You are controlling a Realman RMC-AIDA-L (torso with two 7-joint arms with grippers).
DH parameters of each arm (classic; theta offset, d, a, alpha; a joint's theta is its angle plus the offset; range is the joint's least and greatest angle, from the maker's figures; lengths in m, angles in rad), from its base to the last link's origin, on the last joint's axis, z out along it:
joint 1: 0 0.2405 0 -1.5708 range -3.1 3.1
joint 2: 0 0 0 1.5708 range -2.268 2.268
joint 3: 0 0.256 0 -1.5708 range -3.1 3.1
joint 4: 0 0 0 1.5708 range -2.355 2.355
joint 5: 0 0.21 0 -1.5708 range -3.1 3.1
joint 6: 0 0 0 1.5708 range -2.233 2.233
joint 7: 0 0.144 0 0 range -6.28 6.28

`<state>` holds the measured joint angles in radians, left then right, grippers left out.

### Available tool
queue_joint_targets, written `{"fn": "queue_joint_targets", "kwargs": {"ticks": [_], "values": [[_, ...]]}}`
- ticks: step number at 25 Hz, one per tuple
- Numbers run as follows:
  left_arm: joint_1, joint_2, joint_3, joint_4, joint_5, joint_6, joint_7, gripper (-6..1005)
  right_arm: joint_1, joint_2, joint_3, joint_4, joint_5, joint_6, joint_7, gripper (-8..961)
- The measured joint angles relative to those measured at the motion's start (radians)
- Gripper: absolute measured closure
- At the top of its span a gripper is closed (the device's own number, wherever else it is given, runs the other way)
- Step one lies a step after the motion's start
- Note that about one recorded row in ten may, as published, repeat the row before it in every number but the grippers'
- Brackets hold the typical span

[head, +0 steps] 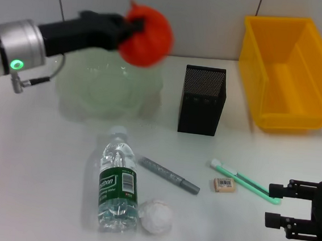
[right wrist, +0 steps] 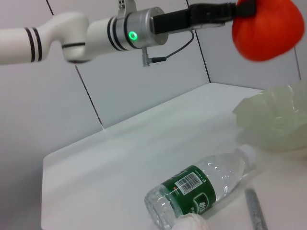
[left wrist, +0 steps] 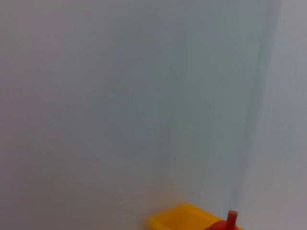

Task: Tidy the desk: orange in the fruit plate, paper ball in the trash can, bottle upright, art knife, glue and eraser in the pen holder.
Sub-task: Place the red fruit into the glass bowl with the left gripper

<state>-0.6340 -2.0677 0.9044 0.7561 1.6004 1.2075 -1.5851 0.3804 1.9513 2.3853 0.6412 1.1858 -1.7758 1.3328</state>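
The left gripper clamps the orange above the fruit plate; the right gripper hangs open over the white desk. The lying bottle has a green barcoded label.

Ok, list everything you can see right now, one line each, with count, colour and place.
orange: 1, orange-red, held in the air above the fruit plate's right side
fruit plate: 1, pale green translucent, back left of the table
pen holder: 1, black mesh, back centre
bin: 1, yellow, back right
bottle: 1, clear with green label, lying on its side at front centre
paper ball: 1, white, at the bottle's base
art knife: 1, grey, right of the bottle
eraser: 1, beige, right of the art knife
green stick: 1, green and white, right of the eraser
table: 1, white
left tool: 1, black, shut on the orange
right tool: 1, black, open, front right
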Motion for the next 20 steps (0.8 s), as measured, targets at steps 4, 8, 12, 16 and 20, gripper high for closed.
{"fn": "queue_joint_targets", "kwargs": {"ticks": [4,8,12,16,20], "values": [[0.025,-0.002,0.01,-0.05,-0.104,-0.168,0.097,886,0.003,0.001,0.0,0.0,0.001,-0.001,0.0,301],[0.024,-0.004,0.027,-0.079,-0.104,-0.244,0.164,907,0.005,0.001,0.0,0.0,0.001,-0.002,0.0,303],[0.018,-0.006,0.068,-0.11,-0.106,-0.344,0.258,943,0.007,0.001,0.0,0.0,0.001,-0.002,0.0,304],[0.016,-0.008,0.119,-0.12,-0.106,-0.393,0.275,892,0.009,0.002,0.0,-0.001,0.001,-0.002,0.0,305],[0.015,-0.008,0.134,-0.12,-0.106,-0.405,0.27,841,0.009,0.003,0.0,-0.002,0.001,-0.002,0.0,306]]}}
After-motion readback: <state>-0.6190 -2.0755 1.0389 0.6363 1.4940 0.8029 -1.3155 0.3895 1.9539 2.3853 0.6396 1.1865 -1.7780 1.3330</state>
